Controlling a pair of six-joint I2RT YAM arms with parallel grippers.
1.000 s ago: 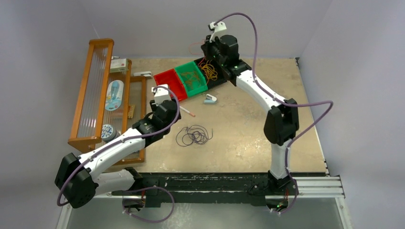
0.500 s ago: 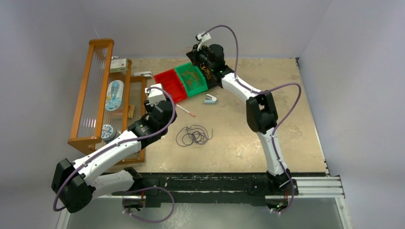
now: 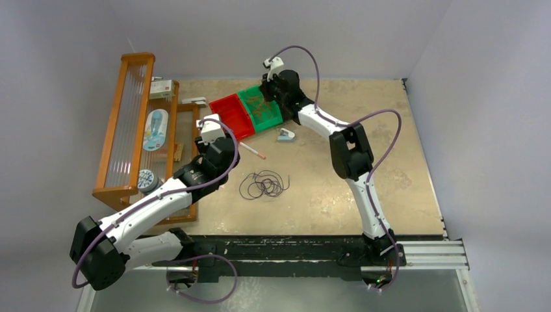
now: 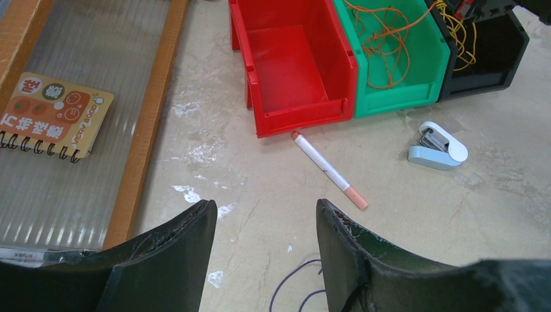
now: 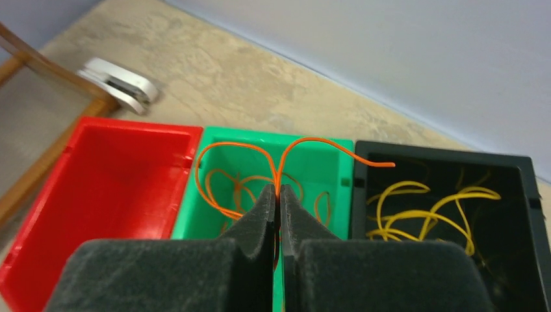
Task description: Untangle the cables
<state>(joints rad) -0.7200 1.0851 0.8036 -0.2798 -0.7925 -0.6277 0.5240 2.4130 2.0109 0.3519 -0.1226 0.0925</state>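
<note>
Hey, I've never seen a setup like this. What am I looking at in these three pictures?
This is a robot: a left arm and a right arm bolted to the near edge of a table. One picture looks down from above and behind the arms. The other two come from small cameras on each wrist. The left tool is open and holds nothing, hanging over the table near a pen and a small stapler. The right tool is pinched shut on an orange cable above the green bin. That bin sits between a red bin and a black bin holding yellow cables. A tangle of dark cable lies loose mid-table. A wooden rack stands on the left.
</note>
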